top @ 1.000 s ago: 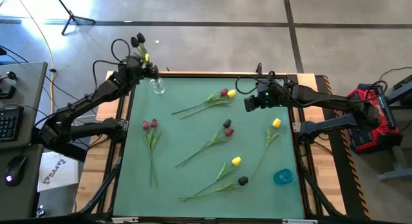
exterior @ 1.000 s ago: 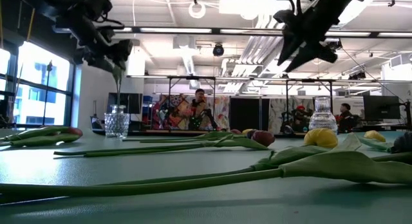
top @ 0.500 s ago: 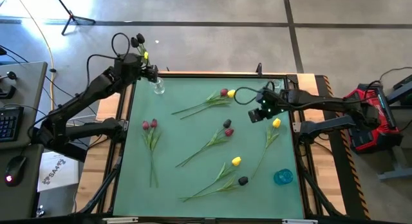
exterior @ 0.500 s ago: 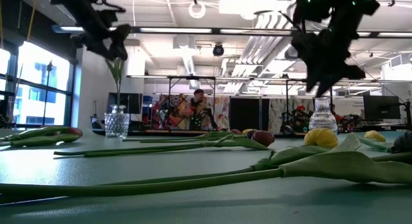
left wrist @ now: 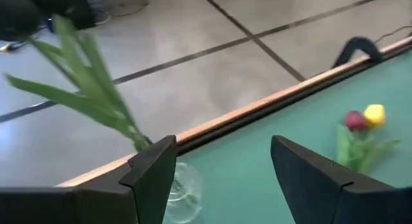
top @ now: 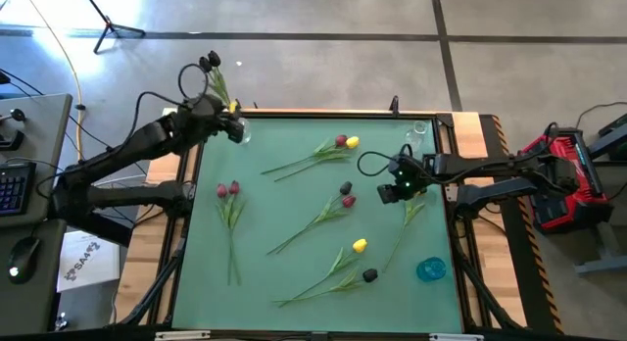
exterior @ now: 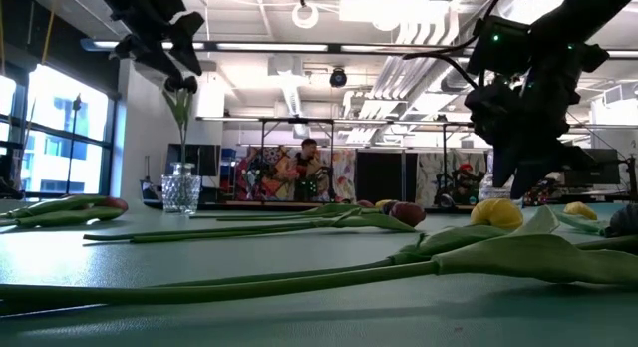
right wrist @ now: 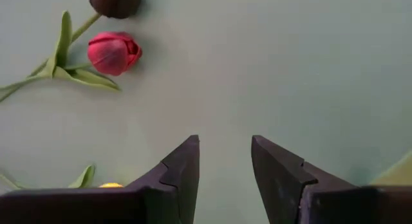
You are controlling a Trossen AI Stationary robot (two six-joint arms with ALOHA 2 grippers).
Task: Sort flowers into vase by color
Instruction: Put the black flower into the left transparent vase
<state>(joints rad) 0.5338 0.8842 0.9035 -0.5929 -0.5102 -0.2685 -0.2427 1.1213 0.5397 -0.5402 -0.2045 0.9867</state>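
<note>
Right gripper point(top: 396, 188): fingers apart and empty, low over the green tabletop point(top: 294, 214) toward its right edge; its wrist view looks down on bare mat between the fingers point(right wrist: 183, 169), with a red tulip head point(right wrist: 113, 53) and a dark head point(right wrist: 116, 2) ahead
Left gripper point(top: 235, 131): fingers parted with nothing between them, at the far left corner of the tabletop, just beside the clear vase
Clear vase point(left wrist: 180, 190): at the far left corner, by the wooden edge; green stems and leaves point(left wrist: 90, 89) stand in it, rising above the left gripper; two black heads top them in the high view
Blue vase point(top: 430, 270): near the right edge toward the near right corner; contents cannot be told
Second clear vase point(top: 420, 129): at the far right corner; contents cannot be told
Flowers on the mat: red-and-yellow pair point(top: 345, 141) near the far edge; black-and-red pair point(top: 347, 194) mid-table; two red tulips point(top: 227, 190) near the left edge; yellow point(top: 360, 246) and black point(top: 369, 275) toward the near edge; one stem point(top: 409, 216) beside the right gripper, its head hidden beneath it
</note>
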